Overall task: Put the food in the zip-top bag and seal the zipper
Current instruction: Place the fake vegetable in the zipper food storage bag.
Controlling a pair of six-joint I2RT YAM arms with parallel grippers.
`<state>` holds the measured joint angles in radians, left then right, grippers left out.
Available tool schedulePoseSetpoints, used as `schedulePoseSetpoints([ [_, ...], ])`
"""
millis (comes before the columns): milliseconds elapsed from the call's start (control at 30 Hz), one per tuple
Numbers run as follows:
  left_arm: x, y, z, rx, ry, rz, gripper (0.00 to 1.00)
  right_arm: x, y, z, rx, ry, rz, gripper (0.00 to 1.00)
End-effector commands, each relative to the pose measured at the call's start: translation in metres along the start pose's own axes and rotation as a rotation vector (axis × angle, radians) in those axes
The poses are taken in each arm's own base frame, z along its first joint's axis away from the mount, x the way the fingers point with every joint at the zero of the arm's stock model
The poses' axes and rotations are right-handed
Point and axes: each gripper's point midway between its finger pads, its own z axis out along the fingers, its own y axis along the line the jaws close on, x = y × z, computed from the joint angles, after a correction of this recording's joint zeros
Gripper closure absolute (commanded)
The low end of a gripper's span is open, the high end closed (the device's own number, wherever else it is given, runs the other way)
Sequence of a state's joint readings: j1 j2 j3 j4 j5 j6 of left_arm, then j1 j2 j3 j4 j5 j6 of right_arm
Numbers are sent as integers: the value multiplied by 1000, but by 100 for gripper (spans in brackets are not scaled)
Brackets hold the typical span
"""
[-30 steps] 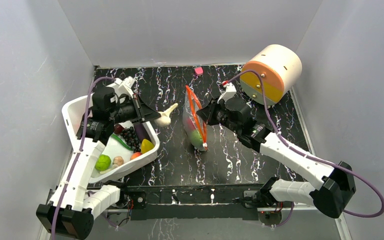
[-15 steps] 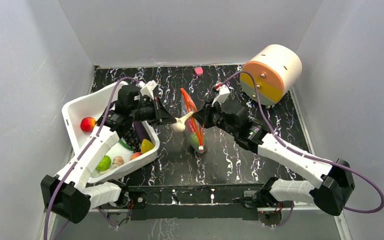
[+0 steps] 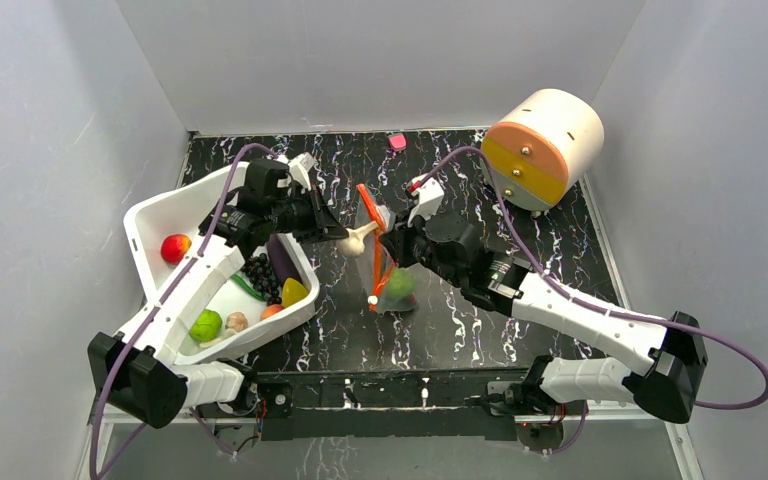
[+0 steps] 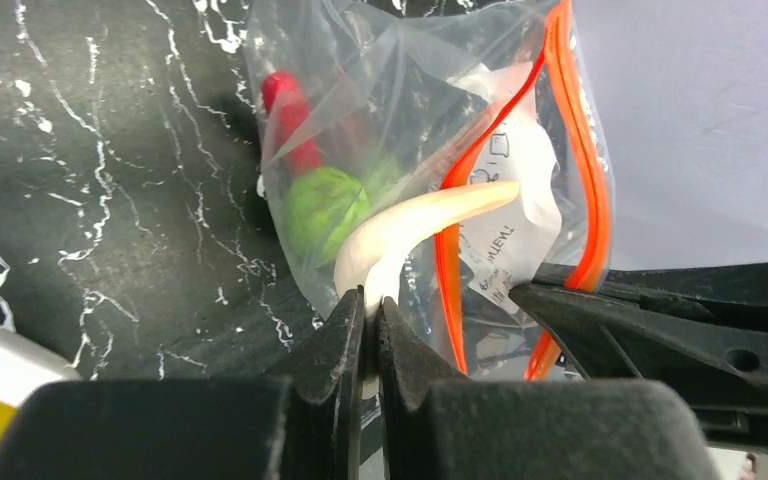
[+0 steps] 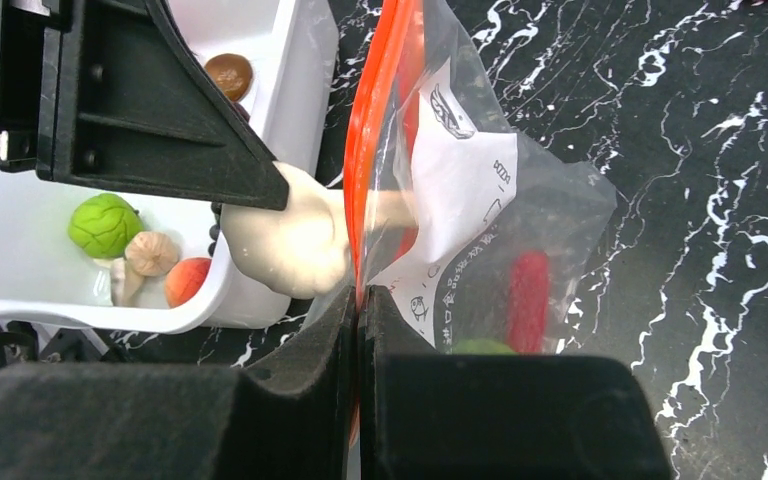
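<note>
The left gripper is clamped tight on the thick end of a cream toy vegetable. The thin tip of that vegetable seems to sit between the 2 orange lips at the mouth of the bag. The right gripper is pinched shut on the zipper strip, holding the bag upright over the black table with its mouth turned toward the left arm. I cannot tell whether the bottom of the bag rests on the table.

2 pieces are already inside: a red chili and a green fruit low in the pouch. The white tub on the left holds the rest, among them a red apple, black grapes and an eggplant.

The risk lies in the narrow opening. Only 1 point of the strip is held, so the mouth is a slit rather than a wide gap. The bulb end could catch on the near lip and shove the floppy film away or fold it shut. If the left jaws let go too soon, the vegetable would likely drop outside onto the table. A hard push could also pull the strip out of the right pinch. That would tip the bag and spill the 2 pieces.
</note>
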<state>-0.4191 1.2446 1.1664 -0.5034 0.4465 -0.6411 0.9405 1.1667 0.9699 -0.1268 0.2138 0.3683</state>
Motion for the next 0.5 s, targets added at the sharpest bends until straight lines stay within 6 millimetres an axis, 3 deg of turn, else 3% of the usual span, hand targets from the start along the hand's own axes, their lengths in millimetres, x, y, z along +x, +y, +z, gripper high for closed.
schedulePoseSetpoints([
  [0,-4,9,-8,-93,-12,16,100,-28,2,-3,53,-68,-41,100],
  [233,-7,2,-7,-82,-18,20,100,-28,16,1,19,-78,-50,100],
  [467,-6,-24,-2,37,0,24,100,-24,29,16,13,-65,-50,100],
])
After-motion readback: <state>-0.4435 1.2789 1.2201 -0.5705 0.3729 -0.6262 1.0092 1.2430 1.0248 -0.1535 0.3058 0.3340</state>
